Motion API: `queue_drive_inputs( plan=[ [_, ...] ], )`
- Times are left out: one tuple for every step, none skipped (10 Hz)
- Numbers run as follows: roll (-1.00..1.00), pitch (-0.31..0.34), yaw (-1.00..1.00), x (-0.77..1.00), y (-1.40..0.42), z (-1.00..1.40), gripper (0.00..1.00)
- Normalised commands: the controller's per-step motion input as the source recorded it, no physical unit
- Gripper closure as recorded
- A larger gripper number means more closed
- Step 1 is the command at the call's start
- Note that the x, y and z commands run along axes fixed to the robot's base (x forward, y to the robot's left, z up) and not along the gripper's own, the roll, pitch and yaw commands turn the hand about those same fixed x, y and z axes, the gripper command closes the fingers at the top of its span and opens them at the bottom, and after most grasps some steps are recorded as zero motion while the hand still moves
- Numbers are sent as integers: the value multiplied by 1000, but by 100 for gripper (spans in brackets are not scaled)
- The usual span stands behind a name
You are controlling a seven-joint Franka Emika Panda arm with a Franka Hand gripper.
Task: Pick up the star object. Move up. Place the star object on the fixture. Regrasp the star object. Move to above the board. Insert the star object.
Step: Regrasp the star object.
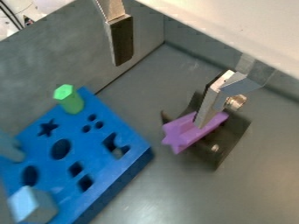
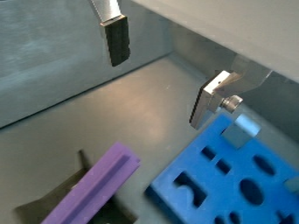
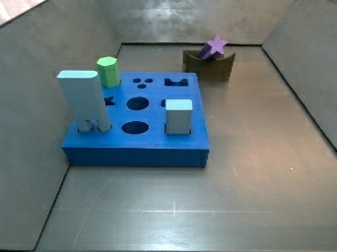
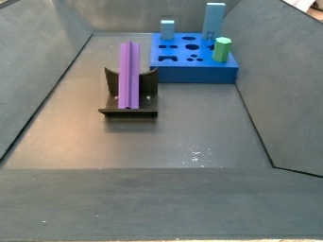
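The star object (image 4: 130, 68), a long purple prism, lies across the notch of the dark fixture (image 4: 128, 104), with its star end (image 3: 215, 46) facing one side camera. The blue board (image 3: 138, 155) with shaped holes sits apart from the fixture. My gripper (image 1: 169, 68) is open, with only bare floor between its fingers, and shows in neither side view. In both wrist views it hangs above the floor. One finger (image 1: 214, 102) is over the star object (image 1: 184, 133) and the fixture (image 1: 225, 140). The star object (image 2: 93, 188) and the board (image 2: 222, 175) lie below.
A green cylinder (image 3: 108, 72), a tall pale blue block (image 3: 79, 100) and a short grey-blue block (image 3: 179, 117) stand in the board. Grey walls (image 4: 51, 85) enclose the floor on all sides.
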Motion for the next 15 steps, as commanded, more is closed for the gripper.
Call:
queue_drive_inputs(
  plan=[
    [1000, -7, 34, -9, -18, 11, 0],
    [1000, -9, 35, -2, -16, 7, 0],
    [1000, -8, 36, -1, -15, 5, 0],
    [1000, -3, 37, -1, -16, 4, 0],
    [1000, 1, 39, 3, -14, 5, 0],
    [1000, 9, 40, 16, -17, -4, 0],
    [1000, 16, 42, 25, -19, -4, 0],
    [1000, 26, 44, 33, -23, -3, 0],
    [1000, 41, 48, 50, -24, -6, 0],
    [1000, 58, 54, 61, -27, -3, 0],
    [1000, 77, 60, 72, -33, 0, 0],
    [1000, 107, 75, 89, -38, -6, 0],
    [1000, 137, 91, 98, -39, -6, 0],
    [1000, 158, 106, 102, -42, -6, 0],
    [937, 188, 146, 104, -45, -5, 0]
  ],
)
